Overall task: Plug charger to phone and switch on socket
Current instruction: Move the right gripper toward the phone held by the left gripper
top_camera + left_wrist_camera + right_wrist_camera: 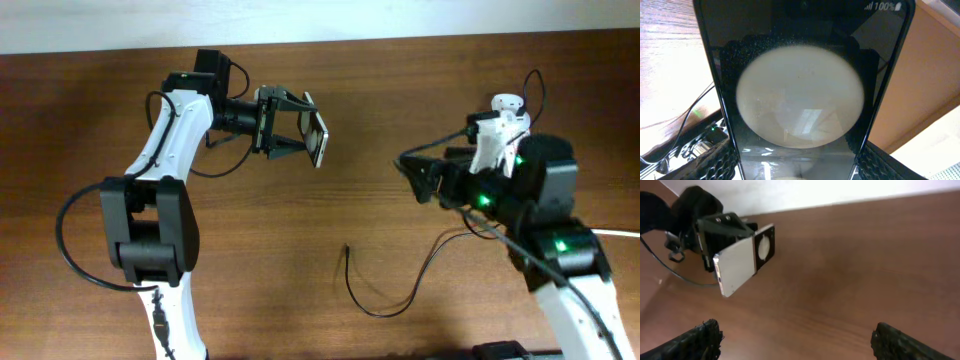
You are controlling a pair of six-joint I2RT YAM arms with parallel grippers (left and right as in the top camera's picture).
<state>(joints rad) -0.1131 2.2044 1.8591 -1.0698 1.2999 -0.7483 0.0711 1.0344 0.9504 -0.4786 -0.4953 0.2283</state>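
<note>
Our left pincer [305,135] clamps the phone [319,137]; our right pincer [802,345] stands wide and empty. We should pinch the charger [348,272], lying below and left of that pincer, close behind its tip.

The left arm [165,150] stands up from its base at the near edge of the overhead view. Its white link leans away toward the far side, and there the black wrist turns inward. The left gripper [312,130] points sideways toward the other arm. Its textured fingers [715,162] are clamped on the two long edges of the phone [320,140].

The right arm [560,260] rises from the near right and bends inward, wrist aimed at the left arm. The right gripper [412,180] has its jaws spread wide with nothing between them, and its fingertips [700,340] sit at the lower corners of its own camera view. From overhead its tilt seems slightly downward, though dark-on-dark makes that unsure.
</note>
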